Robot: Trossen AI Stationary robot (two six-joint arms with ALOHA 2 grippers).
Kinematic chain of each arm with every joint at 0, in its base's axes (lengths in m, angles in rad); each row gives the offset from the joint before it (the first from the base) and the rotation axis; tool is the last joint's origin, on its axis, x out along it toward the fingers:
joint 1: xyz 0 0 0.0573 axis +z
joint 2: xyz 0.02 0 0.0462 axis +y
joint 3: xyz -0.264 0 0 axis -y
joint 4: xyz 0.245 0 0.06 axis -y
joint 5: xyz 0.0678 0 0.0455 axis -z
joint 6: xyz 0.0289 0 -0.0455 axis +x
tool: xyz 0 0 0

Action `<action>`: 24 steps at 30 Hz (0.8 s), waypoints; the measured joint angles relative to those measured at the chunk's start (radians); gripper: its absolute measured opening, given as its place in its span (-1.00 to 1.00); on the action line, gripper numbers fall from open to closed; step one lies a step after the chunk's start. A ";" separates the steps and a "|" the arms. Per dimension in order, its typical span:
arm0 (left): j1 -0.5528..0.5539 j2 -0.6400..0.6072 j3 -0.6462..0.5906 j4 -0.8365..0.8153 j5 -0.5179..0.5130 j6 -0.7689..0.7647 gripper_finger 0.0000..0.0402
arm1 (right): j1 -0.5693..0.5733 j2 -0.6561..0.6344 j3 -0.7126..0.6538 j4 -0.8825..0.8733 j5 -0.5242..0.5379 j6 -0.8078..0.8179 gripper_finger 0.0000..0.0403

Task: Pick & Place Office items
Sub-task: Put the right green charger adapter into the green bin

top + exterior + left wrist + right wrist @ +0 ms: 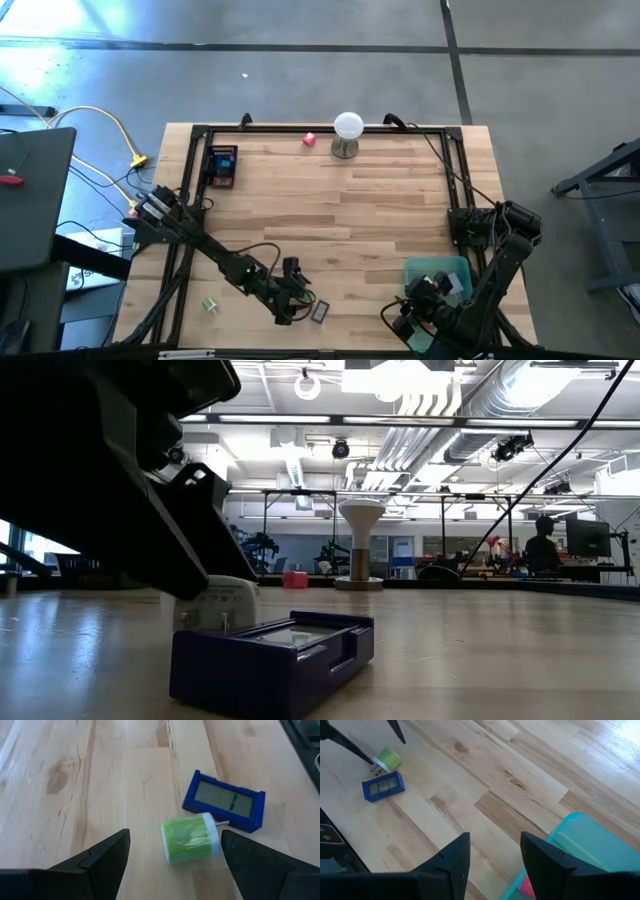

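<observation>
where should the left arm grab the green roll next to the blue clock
Across its round green body, from above. It lies on its side, white cap toward the blue clock. The left end effector, open, already straddles it, but end to end, so it must turn before closing on the curved sides.

L arm low at front-centre, left gripper point(172, 855) jaws wide; R arm front-right, right gripper point(495, 855) jaws parted.

The right gripper point(492, 860) hangs open above bare wooden table point(485, 785). Just beside one finger sits a teal bin point(590, 840). Far ahead lie a blue display piece point(383, 786) and a green cylinder point(388, 759), touching.
</observation>
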 joint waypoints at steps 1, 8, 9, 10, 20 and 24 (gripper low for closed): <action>0.000 0.004 0.000 0.001 0.000 -0.001 0.51 | 0.000 0.000 0.000 0.001 0.000 0.000 -0.20; 0.020 0.024 0.000 0.019 0.050 -0.023 0.38 | 0.000 0.000 0.000 0.002 0.000 0.000 -0.20; 0.022 0.024 0.000 0.020 0.050 -0.024 0.35 | 0.000 0.000 0.000 0.002 0.000 0.000 -0.20; 0.023 0.024 0.000 0.020 0.050 -0.024 0.32 | 0.000 0.000 0.000 0.002 0.000 0.000 -0.20; 0.023 0.024 0.000 0.025 0.052 -0.024 -0.08 | 0.000 0.000 0.000 0.002 0.000 0.000 -0.20; 0.022 0.024 0.000 0.025 0.052 -0.020 -0.26 | 0.000 0.000 0.000 0.003 0.000 0.000 -0.20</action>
